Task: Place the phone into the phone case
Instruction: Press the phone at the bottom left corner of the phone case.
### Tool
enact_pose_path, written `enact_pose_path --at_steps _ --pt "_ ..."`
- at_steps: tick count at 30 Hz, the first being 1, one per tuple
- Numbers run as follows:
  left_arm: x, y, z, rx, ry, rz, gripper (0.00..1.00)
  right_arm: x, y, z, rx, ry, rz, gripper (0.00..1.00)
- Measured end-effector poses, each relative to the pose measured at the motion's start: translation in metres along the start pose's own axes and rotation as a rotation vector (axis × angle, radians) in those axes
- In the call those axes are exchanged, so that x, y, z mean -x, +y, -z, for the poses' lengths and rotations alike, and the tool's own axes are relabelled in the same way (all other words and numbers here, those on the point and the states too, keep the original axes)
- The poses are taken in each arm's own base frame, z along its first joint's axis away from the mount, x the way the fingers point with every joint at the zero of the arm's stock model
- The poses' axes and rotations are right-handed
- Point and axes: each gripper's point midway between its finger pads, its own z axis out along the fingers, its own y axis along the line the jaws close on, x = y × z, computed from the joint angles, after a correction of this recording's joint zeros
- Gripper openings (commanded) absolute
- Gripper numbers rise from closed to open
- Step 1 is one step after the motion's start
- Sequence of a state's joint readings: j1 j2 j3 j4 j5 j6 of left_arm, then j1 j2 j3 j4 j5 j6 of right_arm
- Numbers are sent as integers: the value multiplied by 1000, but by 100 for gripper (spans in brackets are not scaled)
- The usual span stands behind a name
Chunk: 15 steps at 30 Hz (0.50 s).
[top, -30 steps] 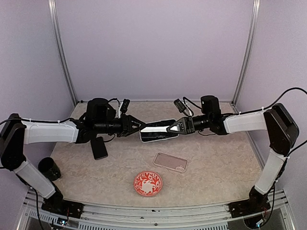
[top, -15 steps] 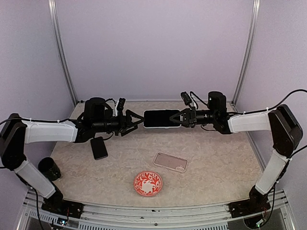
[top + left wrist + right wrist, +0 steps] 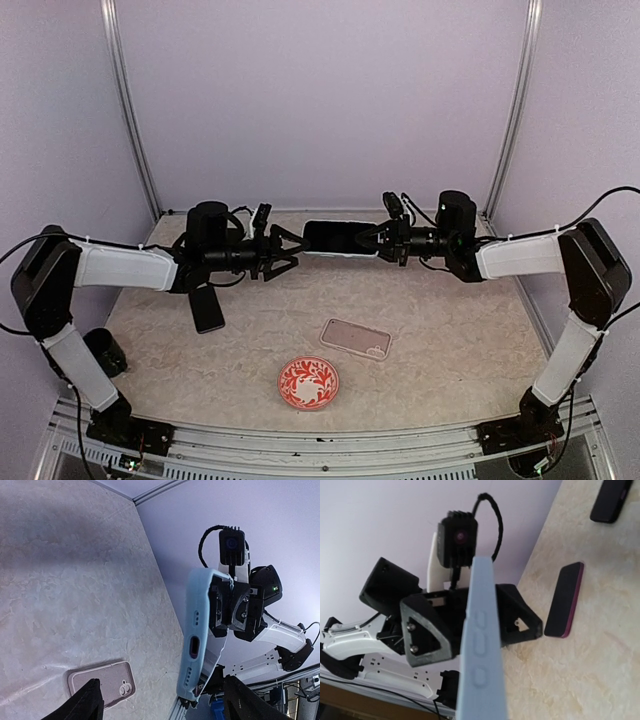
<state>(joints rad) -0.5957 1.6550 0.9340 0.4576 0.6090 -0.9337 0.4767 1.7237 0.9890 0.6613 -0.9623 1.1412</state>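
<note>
Two grippers face each other in the air above the far edge of the surface (image 3: pixel 450 340), a position that judges as a transfer between arms. The right gripper (image 3: pixel 372 240) is clenched on the right end of the case (image 3: pixel 335 238), a light blue shell with moulded side buttons. It holds the case level, long axis pointing at the left arm, clear of the surface. The upper face of the case reads dark in the top view; a phone sits inside it, screen up. Holding it by one end leaves the other end free, probably so that the opposite arm can work on it. The left gripper (image 3: pixel 290 252) is spread wide and grasps nothing. Its fingers (image 3: pixel 87 705) stand either side of the line of the case, just beside its left end and apparently apart from it. Another phone (image 3: pixel 207 308), a dark slab, lies flat toward the left edge of the surface, below the left forearm and untouched; the insertion is judged already done. A pink case (image 3: pixel 355 338) lies flat near the middle, and a red plate (image 3: pixel 308 382) sits toward the near edge. A black cup (image 3: pixel 103 350) stands at the near left corner.
</note>
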Motion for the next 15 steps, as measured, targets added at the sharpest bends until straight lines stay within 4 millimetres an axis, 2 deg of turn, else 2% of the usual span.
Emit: enact_pose_path --at_steps 10,15 --pt "10 -20 -12 -85 -2 -9 61 -6 -7 2 -8 -5 -36 0" --pt "8 -25 -17 -110 5 -6 50 -6 -7 2 -3 -10 -33 0"
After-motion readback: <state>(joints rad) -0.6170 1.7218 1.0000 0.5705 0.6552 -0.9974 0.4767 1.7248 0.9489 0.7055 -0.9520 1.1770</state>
